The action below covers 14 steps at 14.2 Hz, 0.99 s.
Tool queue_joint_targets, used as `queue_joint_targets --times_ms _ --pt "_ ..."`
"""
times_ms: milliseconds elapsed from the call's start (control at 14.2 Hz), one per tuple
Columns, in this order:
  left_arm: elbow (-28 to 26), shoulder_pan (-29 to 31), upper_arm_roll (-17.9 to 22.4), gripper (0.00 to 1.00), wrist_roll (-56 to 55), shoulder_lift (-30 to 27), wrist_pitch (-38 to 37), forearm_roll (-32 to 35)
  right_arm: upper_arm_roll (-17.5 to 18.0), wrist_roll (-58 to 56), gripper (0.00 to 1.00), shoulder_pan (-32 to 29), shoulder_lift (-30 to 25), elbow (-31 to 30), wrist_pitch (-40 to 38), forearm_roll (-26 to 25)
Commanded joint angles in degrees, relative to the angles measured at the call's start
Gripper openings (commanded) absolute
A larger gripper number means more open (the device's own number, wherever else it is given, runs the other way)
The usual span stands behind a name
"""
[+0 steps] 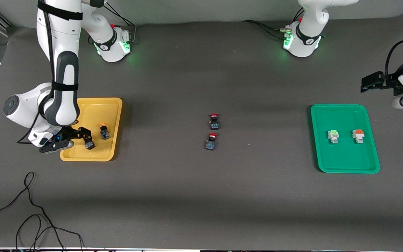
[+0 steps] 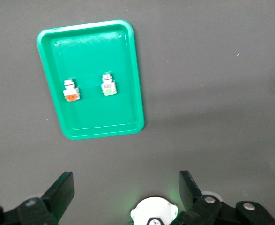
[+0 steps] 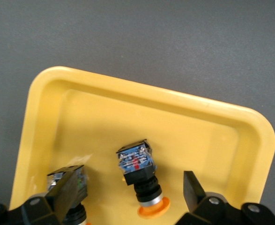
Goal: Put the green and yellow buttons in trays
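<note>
The yellow tray (image 1: 112, 105) holds two black-and-blue buttons with yellow-orange caps. One button (image 1: 104, 130) lies free. The other button (image 1: 89, 143) lies below one finger. My right gripper (image 1: 86, 137) is open low over this tray. In the right wrist view the gripper (image 3: 128, 183) straddles the free button (image 3: 138, 169), and the other button (image 3: 68, 183) is partly hidden by a finger (image 3: 57, 199). The green tray (image 1: 345, 112) holds a white green-capped button (image 1: 333, 135) and a white orange-capped button (image 1: 358, 135). My left gripper (image 1: 366, 84) waits open, in the air beside the green tray (image 2: 128, 70).
Two red-capped black-and-blue buttons (image 1: 214, 120) (image 1: 211, 141) lie mid-table, one nearer the front camera than the other. A loose black cable (image 1: 30, 210) lies on the table nearest the front camera, toward the right arm's end. The left arm's base (image 2: 153, 213) shows in the left wrist view.
</note>
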Motion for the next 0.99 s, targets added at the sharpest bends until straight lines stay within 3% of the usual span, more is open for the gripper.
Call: queue_joint_targets --times_ms 0,212,494,917 --pt "-0.9 -1.28 1.18 1.0 -3.3 -1.77 1.1 -2.1 -5.82 0.82 1.0 2.96 -2.16 0.6 -6.15 0.84" --pt "-0.9 -1.28 0.74 1.0 -3.75 -1.95 1.1 -2.1 -13.29 9.67 1.0 9.28 -2.16 3.23 -12.04 -3.63" --pt "-0.81 -1.28 0.74 1.0 -3.75 -1.95 1.19 -1.22 -22.44 26.28 1.0 17.64 -2.07 11.65 -23.64 -10.57" --pt "-1.25 -1.45 0.22 1.0 -3.66 -1.86 1.81 0.88 -28.87 40.46 1.0 18.01 -2.07 28.7 -41.56 -18.4"
